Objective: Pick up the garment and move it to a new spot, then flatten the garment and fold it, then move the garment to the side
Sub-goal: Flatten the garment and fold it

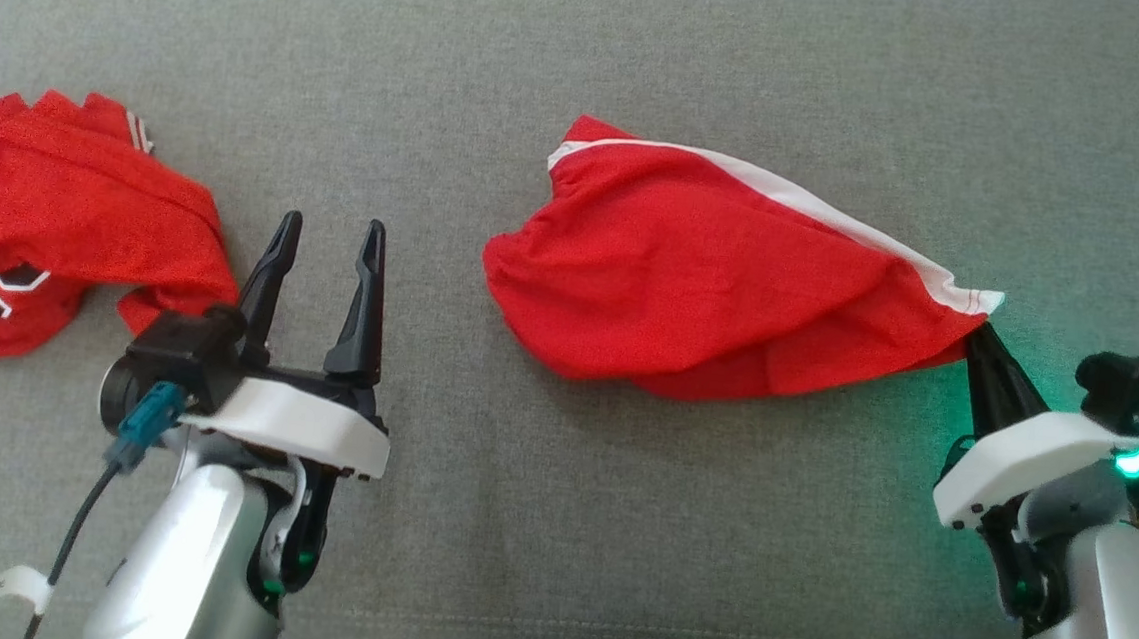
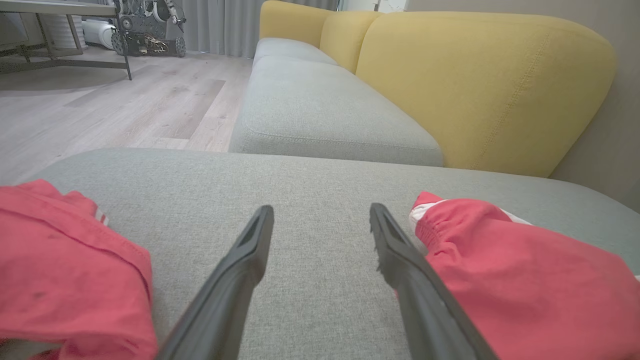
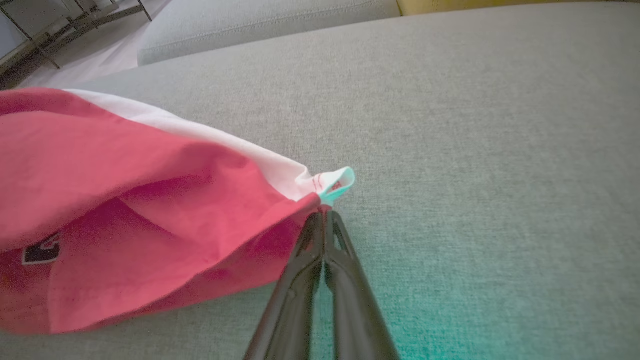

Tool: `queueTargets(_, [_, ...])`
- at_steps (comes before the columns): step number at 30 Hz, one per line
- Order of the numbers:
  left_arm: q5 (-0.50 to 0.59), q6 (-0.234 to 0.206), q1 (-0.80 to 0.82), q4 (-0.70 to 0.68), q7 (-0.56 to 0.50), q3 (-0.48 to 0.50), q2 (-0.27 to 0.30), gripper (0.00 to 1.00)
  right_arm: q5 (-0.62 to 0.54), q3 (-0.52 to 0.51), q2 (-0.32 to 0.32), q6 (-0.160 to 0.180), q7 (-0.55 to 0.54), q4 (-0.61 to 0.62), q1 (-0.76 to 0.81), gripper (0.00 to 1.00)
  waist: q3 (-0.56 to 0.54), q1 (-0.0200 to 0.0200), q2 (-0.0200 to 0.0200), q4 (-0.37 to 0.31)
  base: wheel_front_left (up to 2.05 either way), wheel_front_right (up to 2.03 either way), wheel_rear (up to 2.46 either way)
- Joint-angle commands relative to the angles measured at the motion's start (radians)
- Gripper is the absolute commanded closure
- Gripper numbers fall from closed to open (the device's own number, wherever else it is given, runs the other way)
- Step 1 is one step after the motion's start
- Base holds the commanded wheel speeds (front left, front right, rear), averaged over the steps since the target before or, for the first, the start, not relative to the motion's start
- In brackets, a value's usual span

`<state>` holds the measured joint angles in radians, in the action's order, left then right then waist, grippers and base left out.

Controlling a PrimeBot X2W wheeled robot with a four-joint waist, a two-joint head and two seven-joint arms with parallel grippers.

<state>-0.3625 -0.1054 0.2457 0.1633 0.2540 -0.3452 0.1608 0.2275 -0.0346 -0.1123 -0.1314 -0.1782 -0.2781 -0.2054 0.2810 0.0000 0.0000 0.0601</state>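
Shirt (image 1: 66, 204) lies crumpled on the grey cushion (image 1: 588, 60), far left, just beside the left tool (image 1: 332, 228), whose fingers stand apart. Right tool (image 1: 980, 333) is clamped on a corner of the white-edged garment (image 1: 692, 288), well apart from the shirt.

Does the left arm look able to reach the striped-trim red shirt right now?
Probably yes. The left gripper is open; the striped-trim red shirt lies just left of it on the grey cushion, nothing between. The right gripper, shut on the white-edged red garment, is well clear.
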Motion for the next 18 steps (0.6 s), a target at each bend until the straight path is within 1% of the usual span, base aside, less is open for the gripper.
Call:
queueTargets(1, [0.002,0.001,0.008,-0.026,0.008,0.035,0.022,0.00,-0.005,0.019,-0.001,0.001,0.023,0.033,0.006,0.64,-0.008,0.0000,0.0000,-0.002,0.00,0.00,0.00])
queueTargets(2, [0.002,0.001,0.006,-0.024,0.007,0.034,0.023,0.00,-0.003,0.020,0.004,0.001,0.040,0.037,0.007,0.00,-0.013,0.0000,0.0000,-0.003,0.00,0.00,0.00])
queueTargets(9, [0.002,-0.008,-0.018,-0.017,-0.001,0.028,0.033,0.00,0.000,0.022,0.021,0.001,0.150,0.102,0.040,0.00,-0.057,0.0000,0.0000,-0.009,0.00,0.00,0.00])
queueTargets(13, [-0.001,-0.015,-0.036,-0.021,-0.003,0.029,0.038,0.00,-0.020,0.024,0.020,0.001,0.202,0.170,0.064,0.00,-0.081,0.0000,0.0000,-0.013,0.00,0.00,0.00])
queueTargets(14, [-0.002,-0.020,-0.045,-0.024,-0.004,0.030,0.041,0.00,-0.037,0.030,0.019,0.001,0.224,0.206,0.073,0.00,-0.095,0.0000,0.0000,-0.015,0.00,0.00,0.00])
queueTargets(18, [-0.001,-0.029,-0.069,-0.035,-0.006,0.029,0.049,0.00,-0.059,0.051,0.021,0.001,0.242,0.266,0.095,0.00,-0.120,0.0000,0.0000,-0.019,0.00,0.00,0.00])
